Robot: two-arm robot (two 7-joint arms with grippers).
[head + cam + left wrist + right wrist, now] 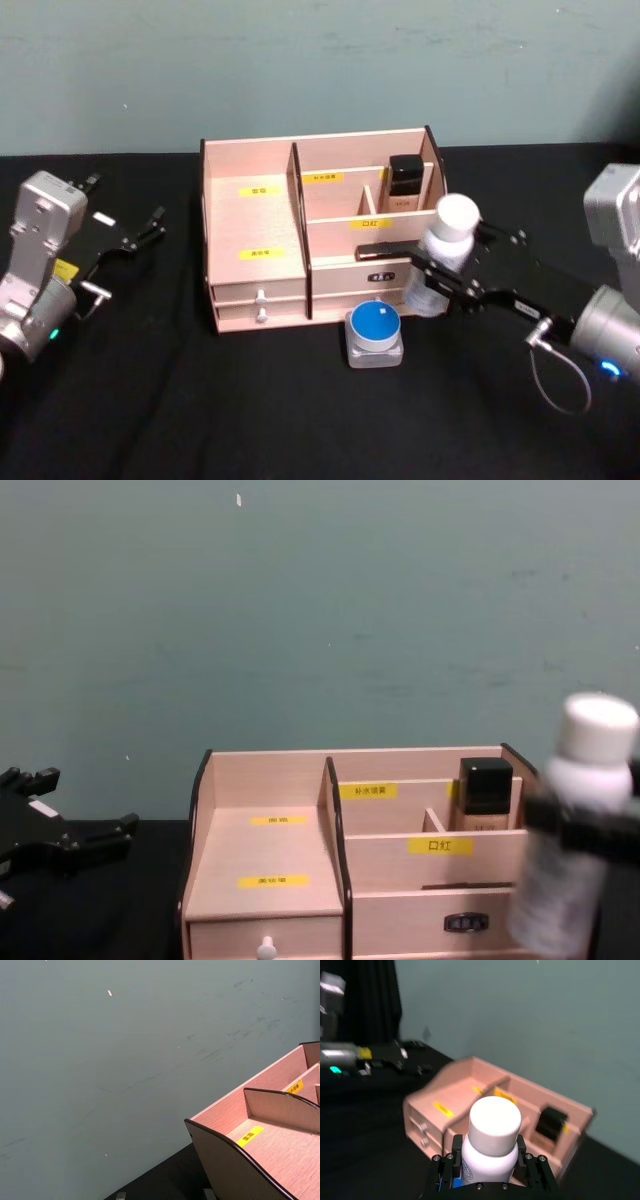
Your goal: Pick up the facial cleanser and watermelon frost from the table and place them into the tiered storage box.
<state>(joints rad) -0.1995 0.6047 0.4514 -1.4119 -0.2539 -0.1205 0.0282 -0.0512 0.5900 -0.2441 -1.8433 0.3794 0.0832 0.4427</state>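
One storage box (250, 222), one white bottle (450, 235), one dark bottle (405, 178), one jar (375, 326)

Silver-grey arms (38, 262), black jaws, looped cable (560, 385)

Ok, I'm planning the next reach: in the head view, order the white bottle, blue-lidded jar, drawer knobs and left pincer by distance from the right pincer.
1. white bottle, gripped in the right pincer.
2. blue-lidded jar, in front of the box.
3. drawer knobs, box's left front.
4. left pincer, far left.
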